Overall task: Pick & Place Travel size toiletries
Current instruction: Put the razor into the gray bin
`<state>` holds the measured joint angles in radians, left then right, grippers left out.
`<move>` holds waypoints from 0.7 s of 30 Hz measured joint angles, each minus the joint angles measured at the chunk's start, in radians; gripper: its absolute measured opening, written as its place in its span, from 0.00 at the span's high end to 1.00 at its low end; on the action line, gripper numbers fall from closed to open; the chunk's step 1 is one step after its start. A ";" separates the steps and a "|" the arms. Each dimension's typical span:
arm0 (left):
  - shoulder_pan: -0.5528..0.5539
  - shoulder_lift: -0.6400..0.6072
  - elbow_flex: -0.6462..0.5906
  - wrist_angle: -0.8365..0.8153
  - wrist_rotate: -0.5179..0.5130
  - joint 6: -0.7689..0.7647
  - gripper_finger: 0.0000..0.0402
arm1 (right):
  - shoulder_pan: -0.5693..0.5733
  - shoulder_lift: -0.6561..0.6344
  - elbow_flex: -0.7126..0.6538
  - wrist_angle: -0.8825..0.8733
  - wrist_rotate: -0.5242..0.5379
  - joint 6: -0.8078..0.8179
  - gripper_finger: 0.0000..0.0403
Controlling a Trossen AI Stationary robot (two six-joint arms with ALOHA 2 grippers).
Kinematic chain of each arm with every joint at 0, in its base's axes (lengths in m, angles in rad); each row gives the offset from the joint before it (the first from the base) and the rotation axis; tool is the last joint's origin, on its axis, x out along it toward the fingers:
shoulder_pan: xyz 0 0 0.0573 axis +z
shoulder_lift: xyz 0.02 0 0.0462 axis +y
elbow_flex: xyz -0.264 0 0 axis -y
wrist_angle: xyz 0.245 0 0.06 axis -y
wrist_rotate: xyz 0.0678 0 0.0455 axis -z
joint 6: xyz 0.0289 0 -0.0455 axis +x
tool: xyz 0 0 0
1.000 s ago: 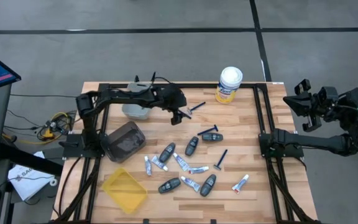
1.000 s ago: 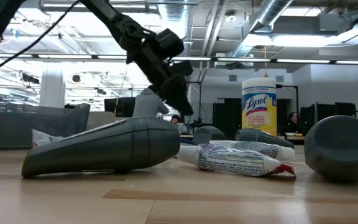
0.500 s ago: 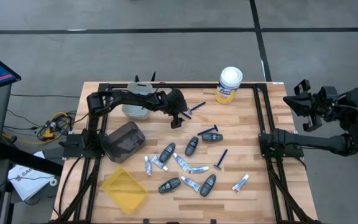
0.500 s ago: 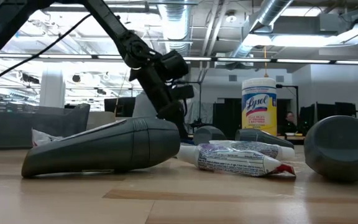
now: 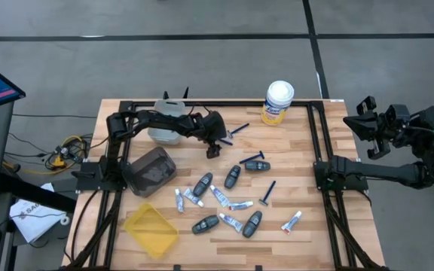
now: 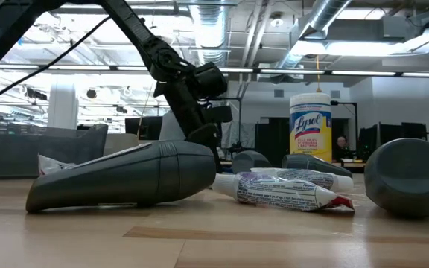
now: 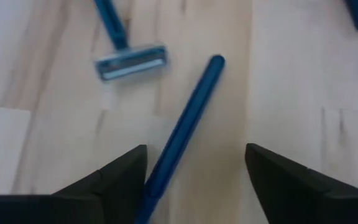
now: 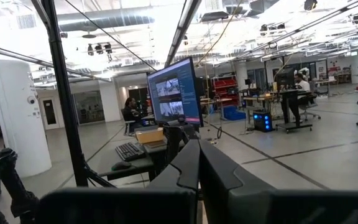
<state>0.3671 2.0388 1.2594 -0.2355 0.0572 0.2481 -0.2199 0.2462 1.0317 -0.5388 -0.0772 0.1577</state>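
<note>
**Ana:** Closest to the table's near edge, what lies there?

**Ben:** On the wooden table (image 5: 292,143), a yellow tray (image 5: 151,229) sits at the near left corner, a dark bin (image 5: 151,172) just beyond it. Right of them lies the scatter of toiletries: small white tubes (image 5: 240,205), grey oval pieces (image 5: 232,176) and a blue razor (image 5: 268,193), all loose and unsorted.

**Ana:** And the working arm?

**Ben:** Farther back, the left gripper (image 5: 212,149) hangs low over a slim blue razor (image 7: 180,138). Its fingers (image 7: 120,180) are spread, one on each side of the handle, touching nothing. I judge that it is lined up that way to pinch the handle across its narrow width.

**Ana:** Anything in the way?

**Ben:** A second razor's head (image 7: 131,62) lies just beside the handle's far end, so a slanted close might nudge it. A clear tub (image 5: 166,129) stands near, behind the arm, and a white-lidded yellow canister (image 5: 278,103) at the far edge, well apart.

**Ana:** The other arm?

**Ben:** The right gripper (image 5: 371,128) waits off the table's right side, raised, fingers pressed together, holding nothing.
</note>
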 joint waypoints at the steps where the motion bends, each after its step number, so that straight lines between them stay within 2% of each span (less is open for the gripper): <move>1: -0.004 0.000 0.000 -0.004 0.000 -0.001 0.39 | 0.000 0.000 0.000 0.000 0.000 -0.003 1.00; 9: -0.030 0.000 0.000 -0.021 -0.033 -0.082 0.62 | 0.000 0.000 0.000 0.000 0.000 -0.007 1.00; 17: -0.042 -0.001 0.000 -0.024 -0.050 -0.100 0.93 | 0.000 0.000 0.000 0.000 0.000 -0.007 1.00; 21: -0.042 -0.001 0.000 -0.026 -0.050 -0.126 0.94 | 0.000 0.000 0.000 0.000 0.000 -0.007 1.00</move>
<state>0.3252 2.0377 1.2591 -0.2611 0.0074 0.1219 -0.2199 0.2462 1.0317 -0.5388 -0.0772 0.1509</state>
